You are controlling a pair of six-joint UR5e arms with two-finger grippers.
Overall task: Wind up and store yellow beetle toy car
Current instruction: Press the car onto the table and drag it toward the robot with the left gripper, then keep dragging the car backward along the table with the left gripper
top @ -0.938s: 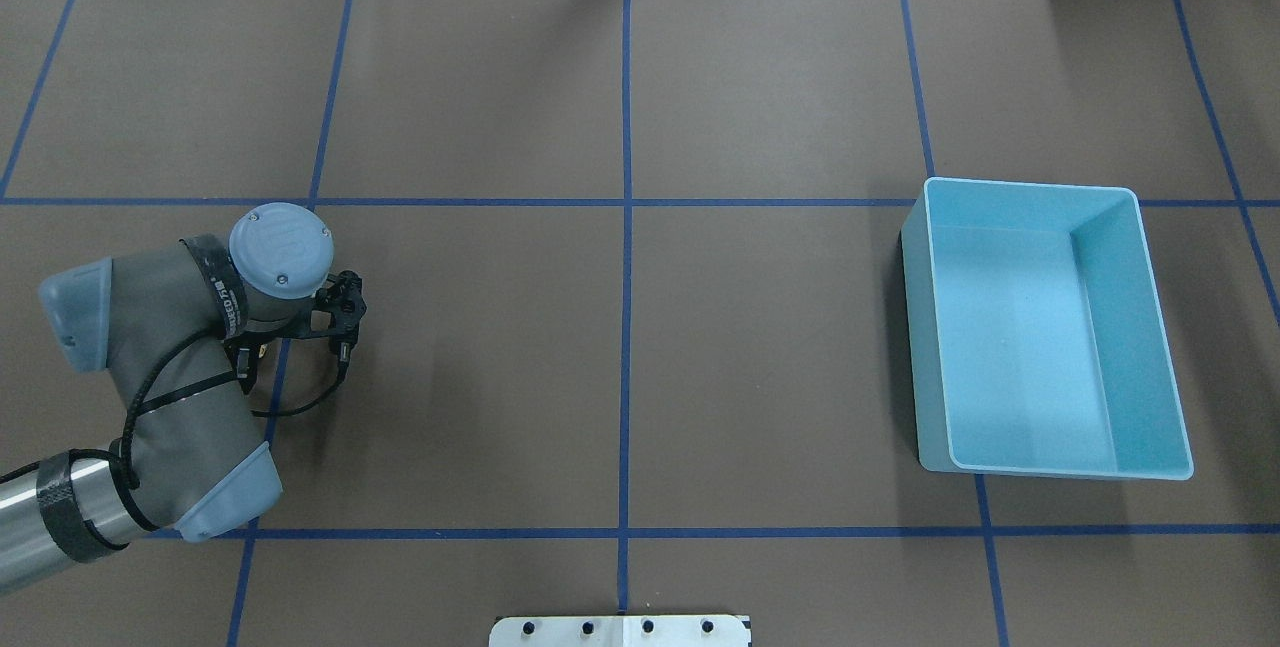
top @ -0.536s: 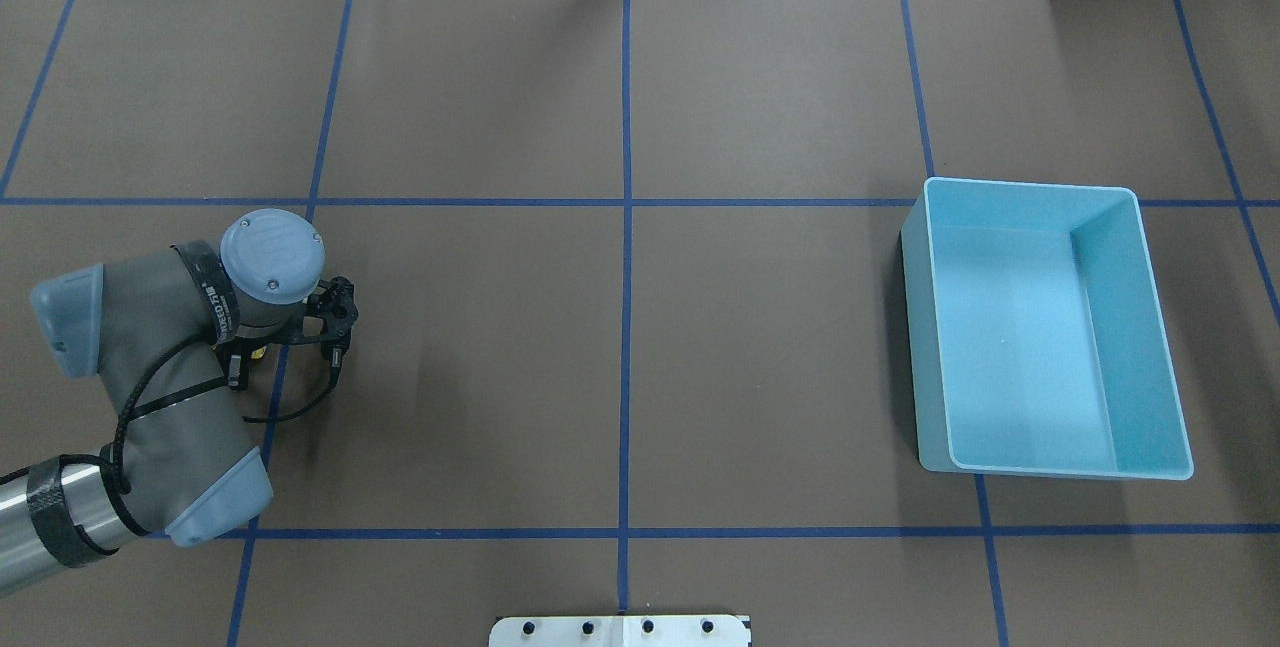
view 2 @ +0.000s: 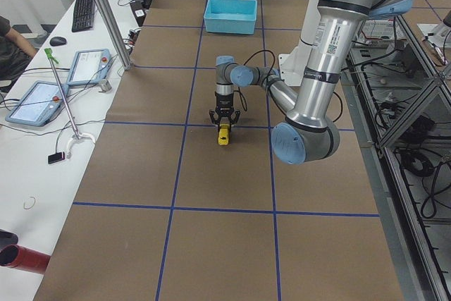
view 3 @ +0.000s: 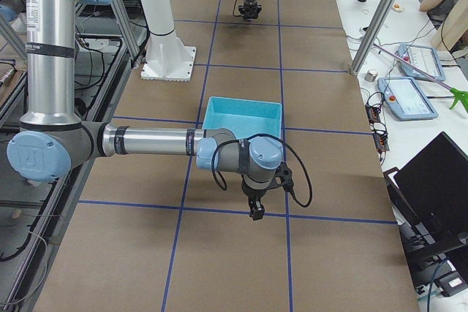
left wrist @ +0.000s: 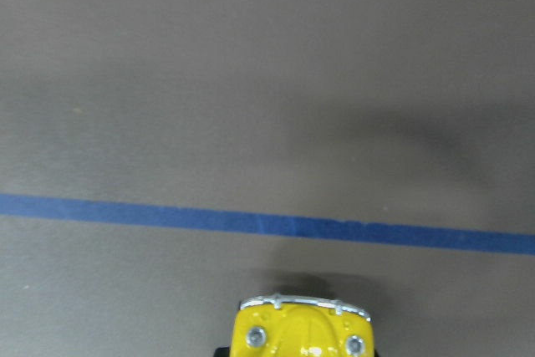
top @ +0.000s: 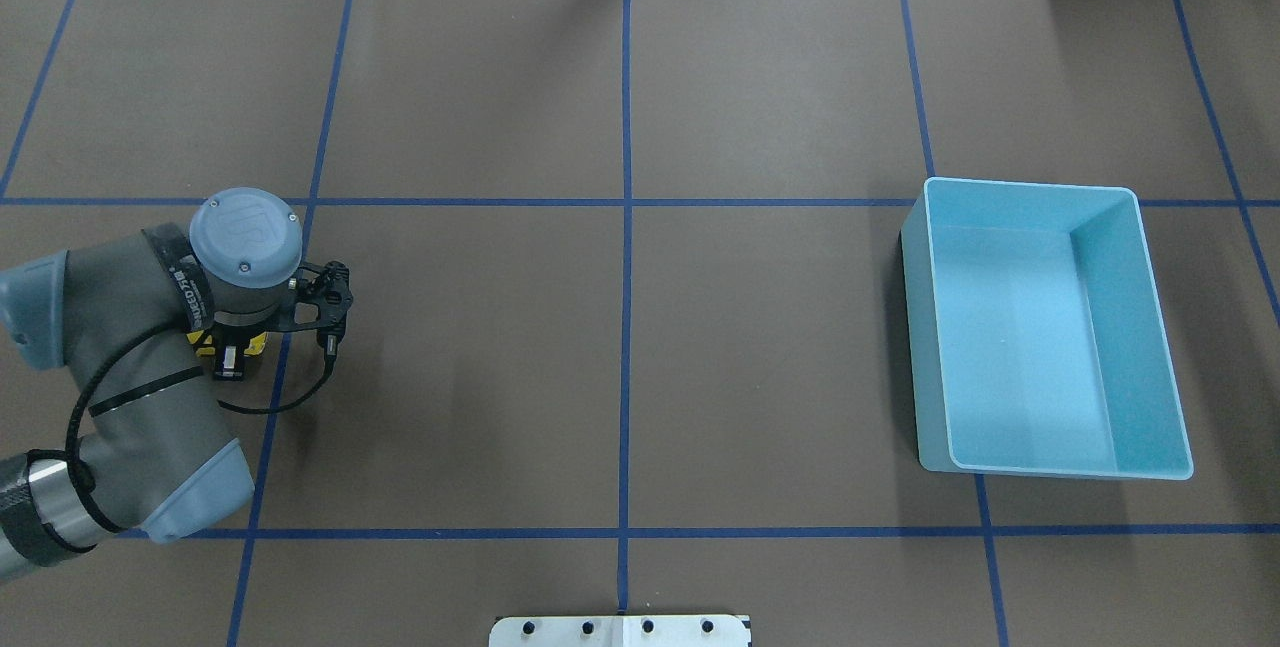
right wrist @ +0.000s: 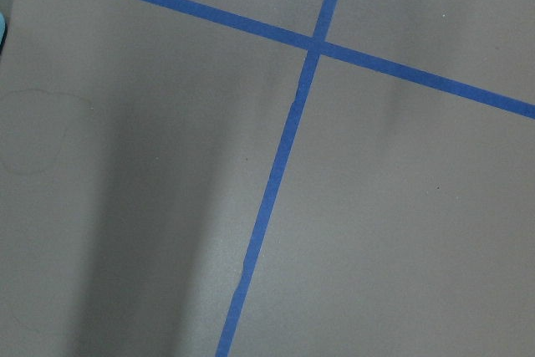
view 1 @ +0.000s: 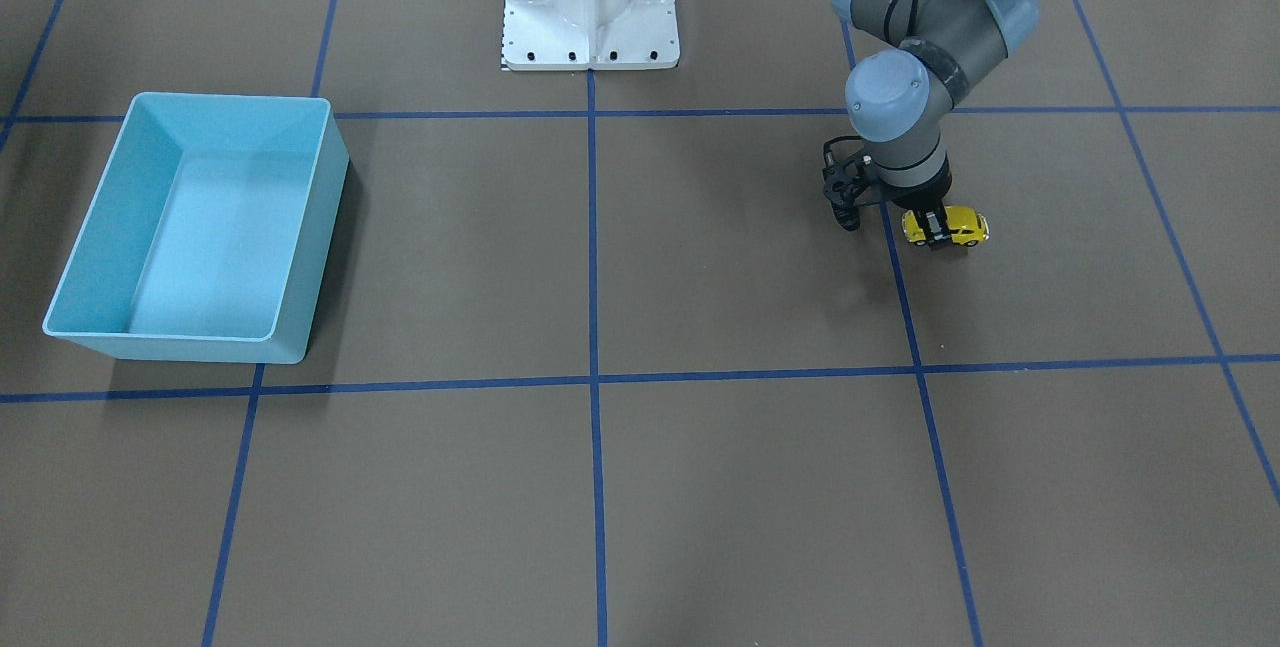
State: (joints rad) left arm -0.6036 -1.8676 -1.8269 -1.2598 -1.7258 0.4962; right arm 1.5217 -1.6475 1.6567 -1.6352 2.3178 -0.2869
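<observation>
- Progress: I judge winding under way, storing not begun
- Grasp: my left gripper (view 1: 934, 235) clamps yellow beetle toy car (view 1: 964, 224) on table (view 1: 700, 257), well apart from light blue bin (view 1: 327, 217)
- Unknown: my right gripper (view 3: 254, 213), whose opening I cannot tell

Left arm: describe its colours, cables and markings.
The left arm has grey joints with pale blue-grey round caps, a silver tube segment, a black band with white lettering, and a black cable looped along it. Its hand is small and black.
</observation>
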